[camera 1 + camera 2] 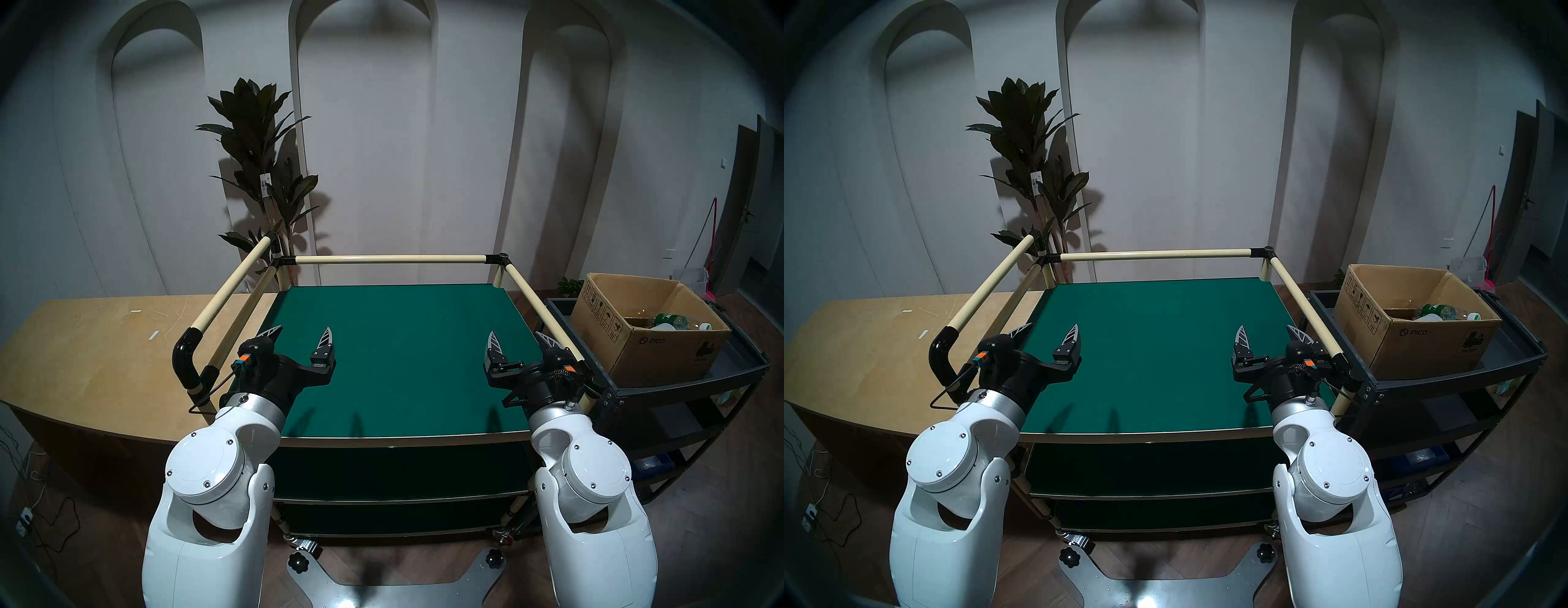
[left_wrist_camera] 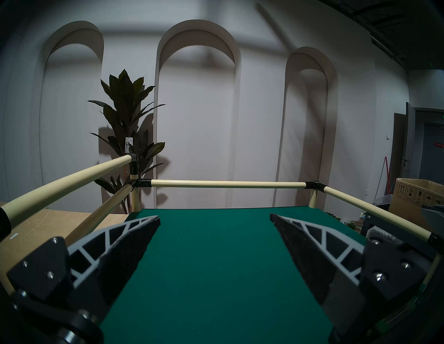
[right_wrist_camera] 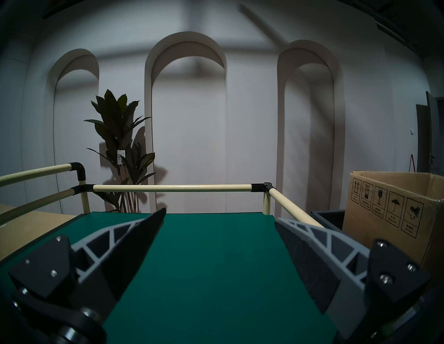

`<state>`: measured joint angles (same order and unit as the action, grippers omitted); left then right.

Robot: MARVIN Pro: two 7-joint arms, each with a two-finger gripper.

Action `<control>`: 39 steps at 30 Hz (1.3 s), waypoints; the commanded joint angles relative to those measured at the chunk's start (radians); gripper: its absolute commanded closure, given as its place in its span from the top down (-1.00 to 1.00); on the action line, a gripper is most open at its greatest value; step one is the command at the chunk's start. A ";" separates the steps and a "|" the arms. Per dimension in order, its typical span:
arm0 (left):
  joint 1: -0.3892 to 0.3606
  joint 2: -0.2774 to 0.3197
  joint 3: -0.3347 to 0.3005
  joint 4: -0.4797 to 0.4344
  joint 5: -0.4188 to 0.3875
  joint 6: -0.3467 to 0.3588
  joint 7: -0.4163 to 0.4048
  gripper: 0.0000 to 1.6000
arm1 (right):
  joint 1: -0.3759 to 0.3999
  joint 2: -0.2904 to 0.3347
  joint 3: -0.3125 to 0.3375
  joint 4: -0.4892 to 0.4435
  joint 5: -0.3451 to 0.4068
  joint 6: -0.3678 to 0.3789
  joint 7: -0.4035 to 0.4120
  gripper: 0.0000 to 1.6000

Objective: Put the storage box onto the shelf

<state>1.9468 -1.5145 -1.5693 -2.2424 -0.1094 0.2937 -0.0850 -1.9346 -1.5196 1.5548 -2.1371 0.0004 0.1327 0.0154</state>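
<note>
We hold the left gripper (image 1: pixel 303 335) and right gripper (image 1: pixel 519 337) spread wide and empty over the shelf (image 1: pixel 403 361), the box (image 1: pixel 649 327) untouched on the black cart (image 1: pixel 687 378) beyond its right edge, so next comes a right-gripper reach.

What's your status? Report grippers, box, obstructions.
Left gripper and right gripper open, empty, over the shelf. Box sits untouched on the black cart. Side rail between.
</note>
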 commanded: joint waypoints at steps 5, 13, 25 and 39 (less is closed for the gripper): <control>-0.004 0.001 0.001 -0.015 0.000 -0.003 -0.001 1.00 | 0.034 0.164 0.055 -0.079 -0.126 -0.088 0.152 1.00; -0.004 0.001 0.001 -0.013 0.000 -0.004 0.000 1.00 | 0.098 0.244 0.177 -0.125 -0.134 -0.127 0.224 1.00; -0.004 0.001 0.001 -0.014 -0.001 -0.004 0.000 1.00 | 0.176 0.320 0.368 -0.076 -0.100 -0.183 0.285 1.00; -0.004 0.001 0.001 -0.014 -0.001 -0.004 0.000 1.00 | 0.285 0.453 0.555 0.109 -0.095 -0.262 0.344 1.00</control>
<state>1.9467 -1.5145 -1.5688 -2.2388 -0.1095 0.2937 -0.0829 -1.7179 -1.1490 2.0378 -2.0718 -0.0958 -0.0796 0.3446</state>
